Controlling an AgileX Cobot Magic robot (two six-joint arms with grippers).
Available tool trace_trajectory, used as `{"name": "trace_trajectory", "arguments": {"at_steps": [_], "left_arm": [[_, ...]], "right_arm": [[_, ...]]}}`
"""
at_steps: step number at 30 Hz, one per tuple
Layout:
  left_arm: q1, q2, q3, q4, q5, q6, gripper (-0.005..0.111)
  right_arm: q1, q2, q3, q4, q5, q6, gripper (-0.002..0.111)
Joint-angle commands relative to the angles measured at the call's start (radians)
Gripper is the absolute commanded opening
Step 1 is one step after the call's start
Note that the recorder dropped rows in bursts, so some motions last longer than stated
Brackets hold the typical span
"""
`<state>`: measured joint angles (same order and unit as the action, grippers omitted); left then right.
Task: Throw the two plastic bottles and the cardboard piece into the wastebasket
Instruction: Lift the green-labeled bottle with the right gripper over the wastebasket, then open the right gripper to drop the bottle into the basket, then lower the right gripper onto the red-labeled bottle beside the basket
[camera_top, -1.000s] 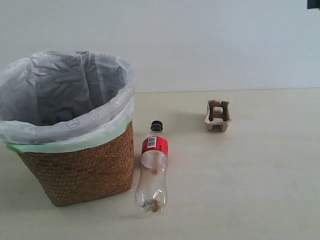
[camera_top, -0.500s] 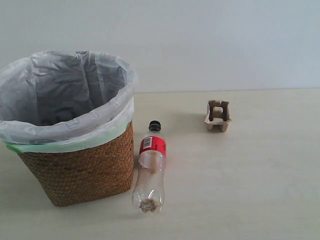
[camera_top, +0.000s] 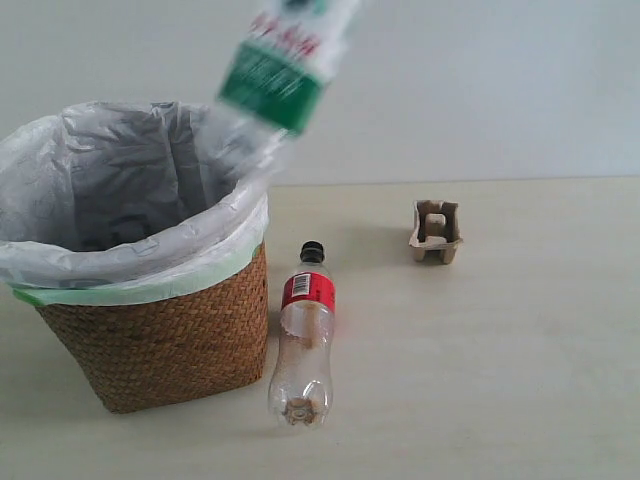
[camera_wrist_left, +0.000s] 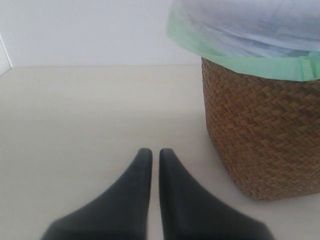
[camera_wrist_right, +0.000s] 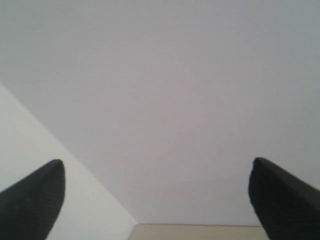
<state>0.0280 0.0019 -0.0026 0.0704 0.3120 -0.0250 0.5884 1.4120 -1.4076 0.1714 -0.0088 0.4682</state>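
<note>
A white barcode patch (camera_top: 303, 284) sits on the red label of the clear plastic bottle with a black cap (camera_top: 303, 345), lying just beside the brown woven wicker wastebasket (camera_top: 160, 345); its digits are too small to read. Above the wastebasket, red lettering on the longer clear plastic bottle with a green-and-white label (camera_top: 285, 62) is blurred and unreadable.

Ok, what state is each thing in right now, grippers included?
Brown woven wicker wastebasket: upright, lined with a white bag.
Green-white-labelled clear plastic bottle: airborne over the wastebasket rim, tilted, blurred.
Red-labelled clear plastic bottle with black cap: lying on the table beside the wastebasket, capped.
Tan moulded cardboard tray: resting on the table, apart from the rest.
Left gripper: shut, empty.
Right gripper: open, empty.
</note>
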Motion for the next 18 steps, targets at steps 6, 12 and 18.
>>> {"name": "trace_trajectory", "arguments": {"at_steps": [6, 12, 18], "left_arm": [[-0.006, -0.002, 0.003, -0.007, -0.004, 0.0, 0.005], [-0.006, -0.002, 0.003, -0.007, -0.004, 0.0, 0.005], [-0.006, -0.002, 0.003, -0.007, -0.004, 0.0, 0.005]], "right_arm": [[0.08, 0.172, -0.221, 0.008, 0.304, -0.034, 0.096], [0.08, 0.178, -0.221, -0.06, 0.439, -0.05, 0.096], [0.078, 0.188, -0.221, -0.373, 0.717, 0.085, 0.096]]}}
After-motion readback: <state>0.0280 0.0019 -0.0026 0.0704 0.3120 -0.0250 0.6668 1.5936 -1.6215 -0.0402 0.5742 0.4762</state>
